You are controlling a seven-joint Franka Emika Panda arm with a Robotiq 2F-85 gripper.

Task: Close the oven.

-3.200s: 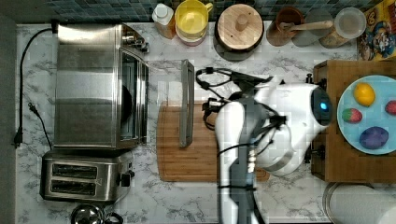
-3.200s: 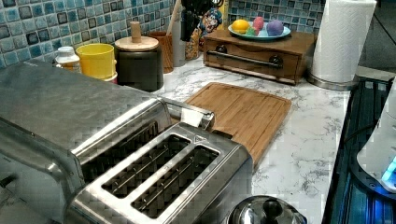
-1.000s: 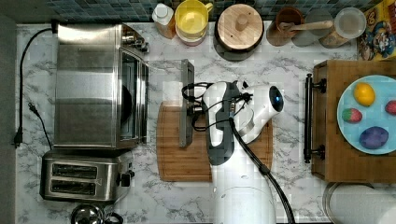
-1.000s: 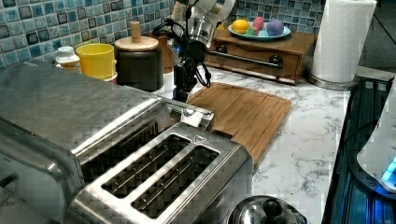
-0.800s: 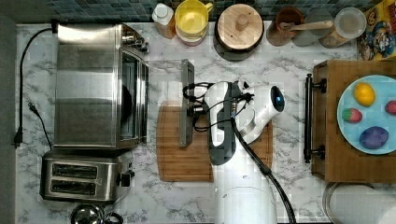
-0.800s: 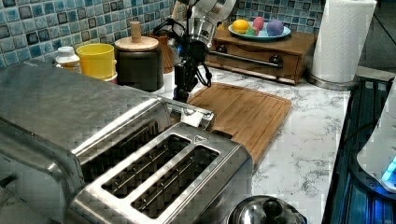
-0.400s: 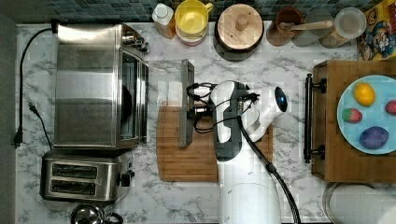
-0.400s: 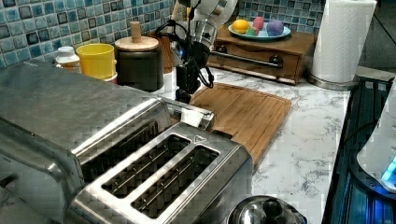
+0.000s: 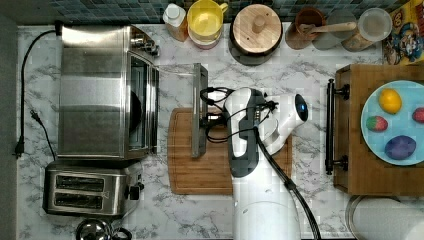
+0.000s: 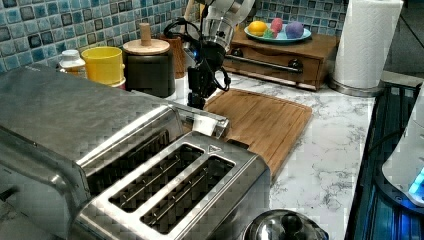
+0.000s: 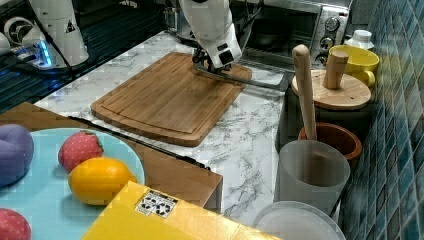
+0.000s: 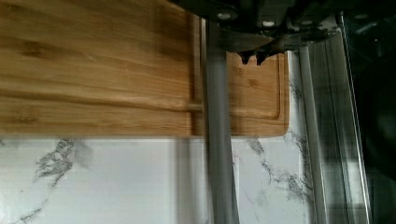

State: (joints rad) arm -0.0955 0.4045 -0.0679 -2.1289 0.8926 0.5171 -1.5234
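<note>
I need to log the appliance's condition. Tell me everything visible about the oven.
The oven is a boxy brushed-steel countertop unit at the top view's left, beside a two-slot toaster. Its glass door lies fully open and flat, and the long metal bar handle reaches over the wooden cutting board's edge. Knobs sit at one end; a black cord trails behind. The gripper is at the handle.

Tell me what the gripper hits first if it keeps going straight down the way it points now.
Most likely the long metal bar handle of the stainless-steel oven's open glass door. The gripper sits right at it, over the wooden cutting board's edge. Depth is unclear, so contact may already exist.
</note>
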